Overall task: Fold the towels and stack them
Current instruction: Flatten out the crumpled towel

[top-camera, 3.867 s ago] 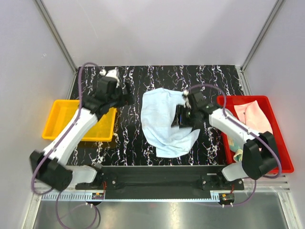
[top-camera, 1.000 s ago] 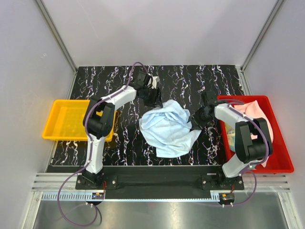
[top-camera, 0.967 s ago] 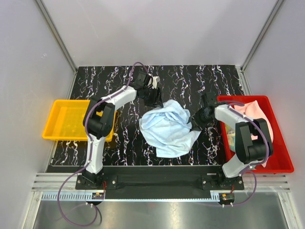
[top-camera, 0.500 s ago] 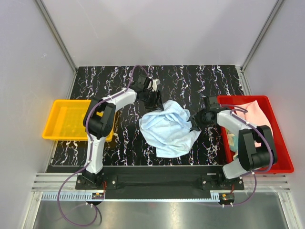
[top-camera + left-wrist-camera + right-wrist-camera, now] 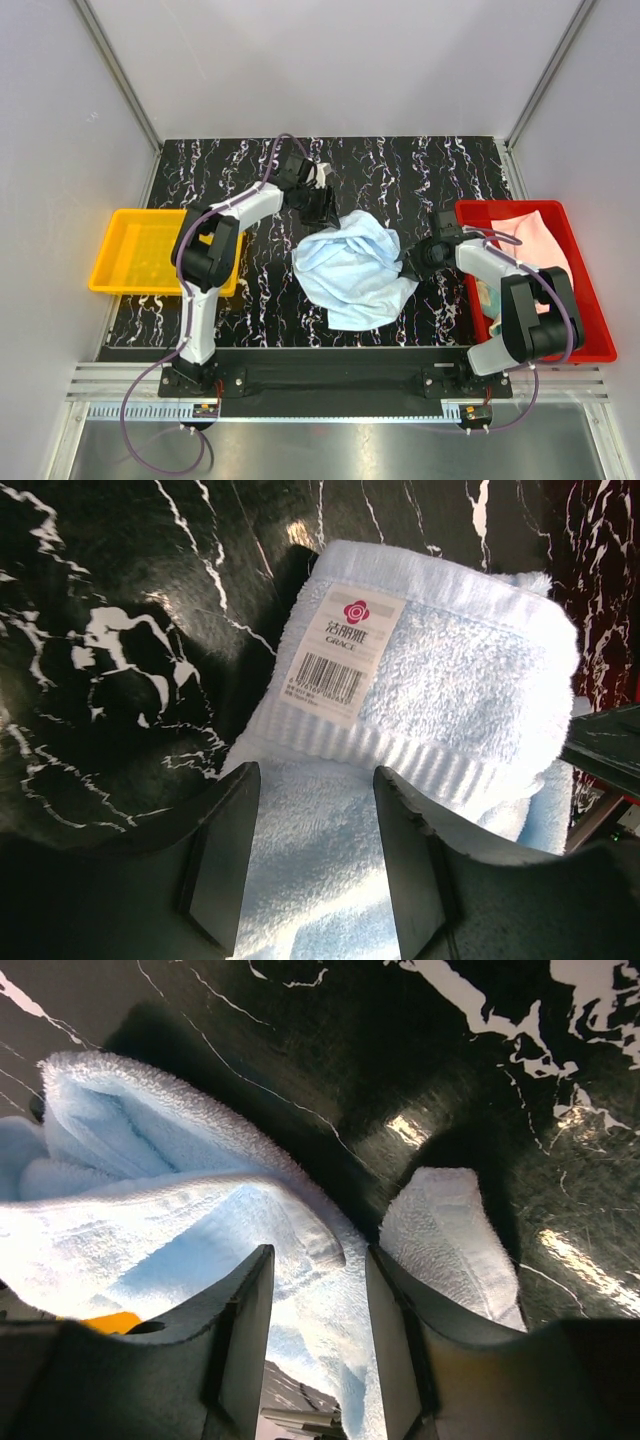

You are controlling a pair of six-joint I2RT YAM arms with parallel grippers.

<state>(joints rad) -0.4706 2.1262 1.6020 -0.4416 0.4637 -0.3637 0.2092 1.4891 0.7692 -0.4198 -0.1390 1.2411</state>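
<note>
Right gripper (image 5: pixel 412 262) slid rightward along the crumpled light-blue terry towel (image 5: pixel 350 268) lying on the black marbled table (image 5: pixel 255 300); left gripper (image 5: pixel 322 210) sits at its far corner (barcode label (image 5: pixel 340 650) there). Both arms reach low, jaws half-parted astride cloth, not clamping.

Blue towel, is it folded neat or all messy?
Messy. The blue towel lies crumpled on the table, corners bunched up and edges uneven, not a tidy rectangle.
</note>
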